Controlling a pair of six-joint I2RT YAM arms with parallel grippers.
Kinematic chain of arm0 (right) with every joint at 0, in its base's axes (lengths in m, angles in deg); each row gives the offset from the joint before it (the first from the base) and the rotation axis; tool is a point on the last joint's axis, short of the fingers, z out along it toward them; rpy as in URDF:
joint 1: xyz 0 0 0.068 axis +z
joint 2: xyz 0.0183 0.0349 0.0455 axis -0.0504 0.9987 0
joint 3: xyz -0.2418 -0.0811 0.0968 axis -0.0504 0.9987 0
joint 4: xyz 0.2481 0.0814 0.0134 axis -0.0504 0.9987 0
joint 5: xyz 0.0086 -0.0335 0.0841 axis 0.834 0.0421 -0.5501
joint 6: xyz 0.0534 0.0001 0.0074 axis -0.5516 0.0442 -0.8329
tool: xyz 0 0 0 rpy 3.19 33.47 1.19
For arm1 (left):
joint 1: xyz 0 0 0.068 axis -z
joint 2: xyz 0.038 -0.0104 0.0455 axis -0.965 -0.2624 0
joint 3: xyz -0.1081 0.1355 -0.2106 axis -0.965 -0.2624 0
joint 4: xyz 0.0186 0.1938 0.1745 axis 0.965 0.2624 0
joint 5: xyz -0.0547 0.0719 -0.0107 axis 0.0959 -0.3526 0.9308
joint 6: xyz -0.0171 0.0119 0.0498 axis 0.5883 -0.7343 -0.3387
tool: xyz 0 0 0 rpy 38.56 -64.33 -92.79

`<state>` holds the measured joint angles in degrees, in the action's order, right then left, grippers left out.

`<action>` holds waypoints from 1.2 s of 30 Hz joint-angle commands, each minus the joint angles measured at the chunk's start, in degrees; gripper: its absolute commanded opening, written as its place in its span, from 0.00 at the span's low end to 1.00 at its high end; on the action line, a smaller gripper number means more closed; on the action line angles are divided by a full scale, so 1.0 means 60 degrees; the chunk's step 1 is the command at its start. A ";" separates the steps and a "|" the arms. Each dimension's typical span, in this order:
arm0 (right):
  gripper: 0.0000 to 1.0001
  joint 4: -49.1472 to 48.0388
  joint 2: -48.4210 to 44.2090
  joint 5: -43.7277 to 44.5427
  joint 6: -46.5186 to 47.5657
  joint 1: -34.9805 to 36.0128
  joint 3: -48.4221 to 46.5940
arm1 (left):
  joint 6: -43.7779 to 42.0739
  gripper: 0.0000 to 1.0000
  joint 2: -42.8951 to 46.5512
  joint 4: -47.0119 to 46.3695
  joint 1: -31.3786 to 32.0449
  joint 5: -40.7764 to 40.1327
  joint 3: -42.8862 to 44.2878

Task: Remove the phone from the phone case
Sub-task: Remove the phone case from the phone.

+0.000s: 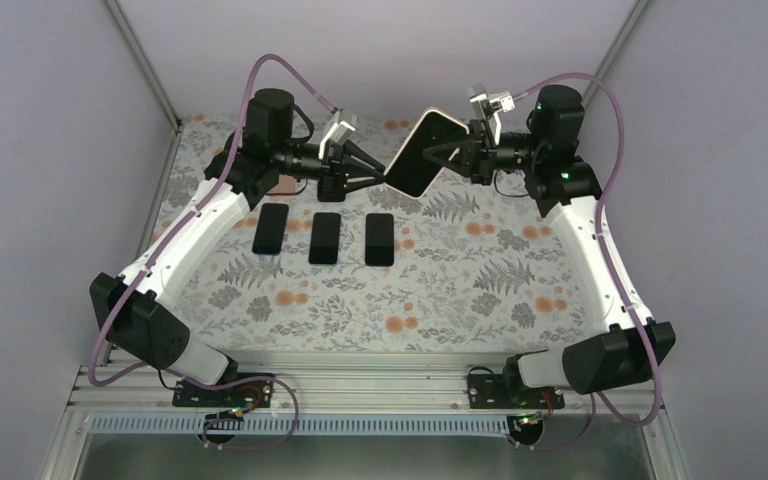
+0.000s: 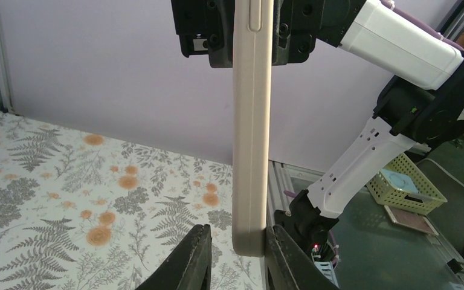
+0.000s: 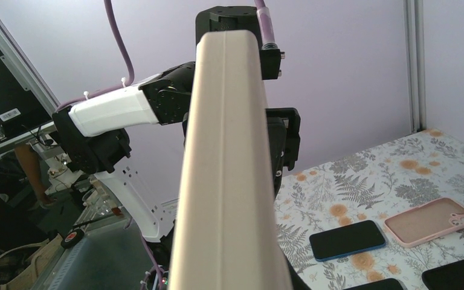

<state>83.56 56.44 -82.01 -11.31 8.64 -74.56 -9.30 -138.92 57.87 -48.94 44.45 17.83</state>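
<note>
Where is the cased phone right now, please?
In the top view, the cased phone hangs tilted over the far middle of the table. The right gripper holds it, its lower end sits inside the open left gripper, and three dark phones lie nearer.

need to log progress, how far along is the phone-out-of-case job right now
Looks done: three bare phones lie in a row, an empty pink case near them. In hand: the right claw grips a cased phone in mid-air; the left claw's fingers flank its free end, with a gap on one side. Left: the phone sits in its case, so it must be pushed out.
</note>
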 commanded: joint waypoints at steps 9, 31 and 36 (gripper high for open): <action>0.04 -0.0233 -0.0468 -0.2854 -0.0600 0.0150 -0.0182 | -0.0023 0.17 -0.0356 -0.0236 -0.0388 -0.1298 -0.0263; 0.04 0.0742 -0.0414 -0.3894 -0.0006 0.0239 -0.0833 | 0.0413 0.12 -0.0587 -0.1141 -0.0572 -0.0739 -0.0926; 0.04 0.0886 -0.0470 -0.3899 0.0068 0.0352 -0.0868 | 0.0870 0.10 -0.0681 -0.1822 -0.0768 -0.0217 -0.1211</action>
<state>89.24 56.71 -79.91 -9.13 8.68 -75.37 -6.06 -139.95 49.76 -49.92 47.97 13.43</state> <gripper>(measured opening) 0.089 0.110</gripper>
